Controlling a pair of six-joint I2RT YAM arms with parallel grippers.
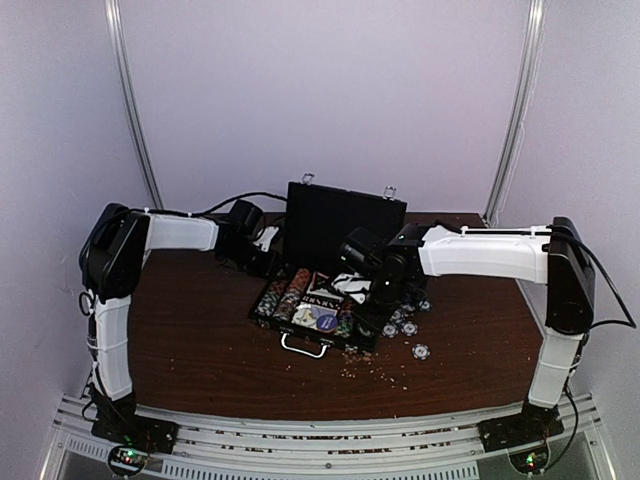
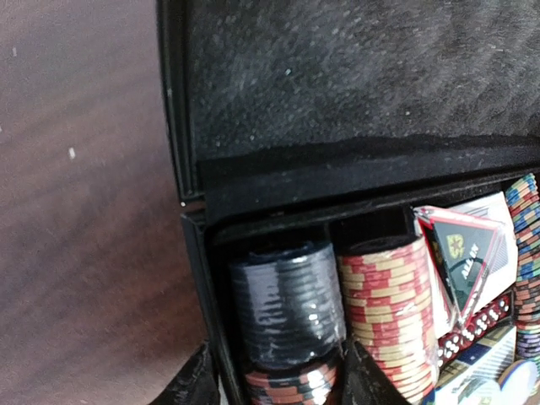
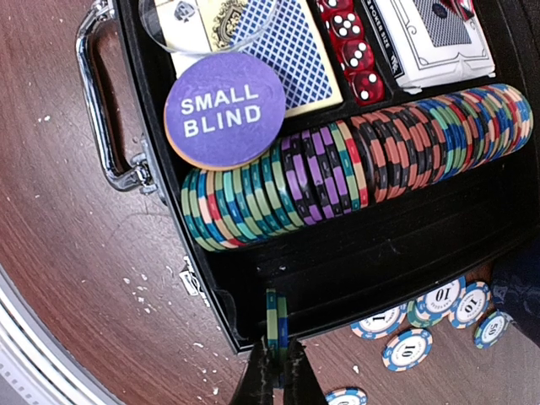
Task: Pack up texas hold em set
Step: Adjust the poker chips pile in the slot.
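Seen from above, the black briefcase (image 1: pixel 345 215) lies open in the middle of the table (image 1: pixel 200 340), its lid upright at twelve o'clock. Loose chips (image 1: pixel 405 325) are scattered at its four o'clock.

From the left wrist, the left gripper (image 2: pixel 277 361) stands half-wide astride the black chip stack (image 2: pixel 287 295); whether it presses, I cannot tell.

From the right wrist, the right gripper (image 3: pixel 275 361), at six o'clock, pinches two edge-on green-and-blue chips (image 3: pixel 275 314) at the empty slot's near wall.

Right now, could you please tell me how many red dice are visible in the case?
4 red dice, lined up in one row between the blue-backed deck and the white-bordered deck; the top one is cut off, so more may be hidden.
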